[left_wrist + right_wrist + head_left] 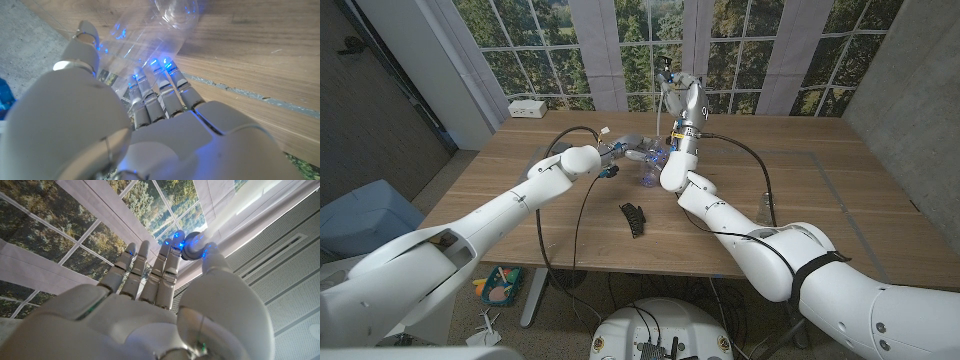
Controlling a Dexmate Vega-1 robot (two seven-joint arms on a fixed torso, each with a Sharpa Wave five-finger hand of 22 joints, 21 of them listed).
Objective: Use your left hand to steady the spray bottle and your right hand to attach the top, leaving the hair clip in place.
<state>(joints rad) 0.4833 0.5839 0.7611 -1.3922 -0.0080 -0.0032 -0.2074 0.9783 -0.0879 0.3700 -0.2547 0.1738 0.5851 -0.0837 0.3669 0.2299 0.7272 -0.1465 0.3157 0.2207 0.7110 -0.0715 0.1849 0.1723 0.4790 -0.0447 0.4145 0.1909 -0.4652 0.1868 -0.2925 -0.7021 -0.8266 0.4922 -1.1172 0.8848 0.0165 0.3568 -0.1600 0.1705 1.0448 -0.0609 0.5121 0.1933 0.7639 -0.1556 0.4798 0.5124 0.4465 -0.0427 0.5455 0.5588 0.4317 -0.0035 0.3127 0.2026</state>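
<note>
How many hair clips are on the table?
1. The black hair clip lies on the wooden table, nearer the robot than the clear spray bottle, between the two arms. Another could be hidden behind the arms, but none shows.

Left hand [150, 125] from behind: fingers [165, 95] curled around the clear spray bottle [150, 35], thumb on its other side, blue light glinting off the fingertips and plastic. Bottle's round base faces the table. Wooden table [250, 55] beneath, grey wall beyond its edge.
</note>
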